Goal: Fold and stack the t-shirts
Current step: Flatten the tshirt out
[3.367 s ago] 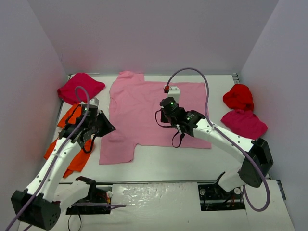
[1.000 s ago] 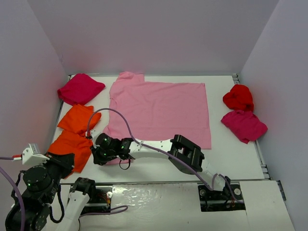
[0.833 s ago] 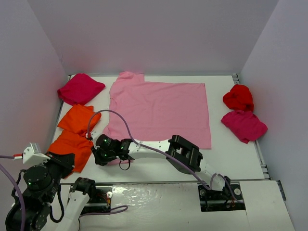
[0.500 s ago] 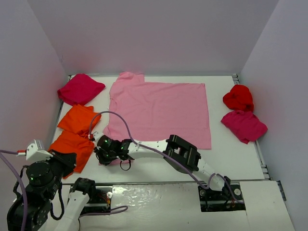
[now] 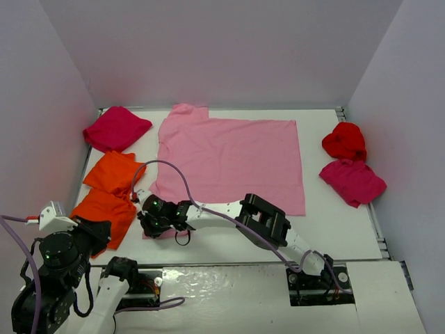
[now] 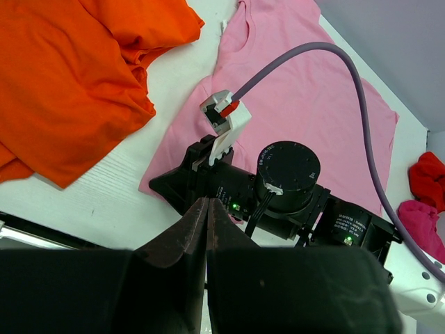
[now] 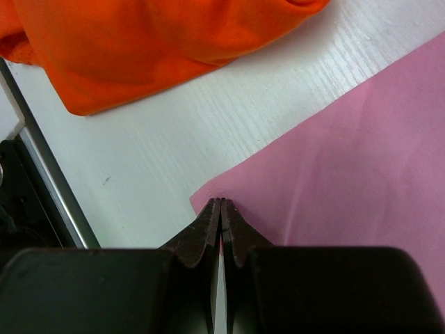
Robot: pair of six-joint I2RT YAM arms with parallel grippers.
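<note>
Right gripper (image 7: pixel 220 203) is sitting at the near-left sleeve corner of the light pink t-shirt (image 5: pixel 229 156), lying flat on the table (image 5: pixel 334 229), fingers pressed together; whether cloth is caught, I cannot tell. Left gripper (image 6: pixel 206 202) is hovering, fingers together and empty. I'd confirm a firm bite before sweeping that sleeve inward, low.

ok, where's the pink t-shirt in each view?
Top external: pink t-shirt, spread flat mid-table.
Left wrist: pink t-shirt, upper middle, beyond the right arm.
Right wrist: pink t-shirt, right side, corner at the fingers.
Shared landmark: orange t-shirt beside it, in all three.
</note>
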